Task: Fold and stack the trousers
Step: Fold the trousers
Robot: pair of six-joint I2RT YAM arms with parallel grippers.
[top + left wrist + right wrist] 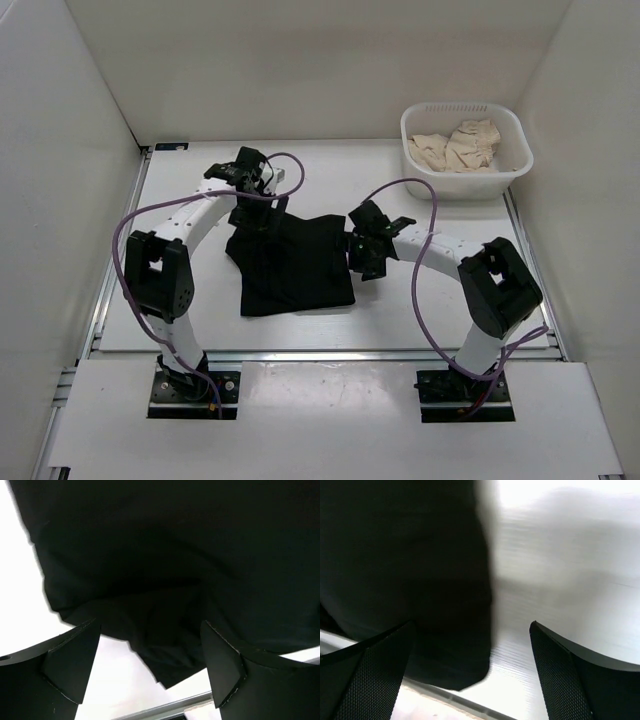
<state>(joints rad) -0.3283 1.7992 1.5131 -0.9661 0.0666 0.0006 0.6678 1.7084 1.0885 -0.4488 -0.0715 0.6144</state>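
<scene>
Our left gripper hovers, jaws apart, at the far-left corner of the soft black folded trousers, which lie mid-way across the white table. Our right gripper, jaws also apart, flanks their right edge. We should pinch all layers evenly before folding.

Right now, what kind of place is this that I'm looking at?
Most likely a robot test bench for folding laundry, not a home. The left arm and right arm are bolted to a table boxed in by white walls, with black trousers and a basket of beige cloth.
</scene>
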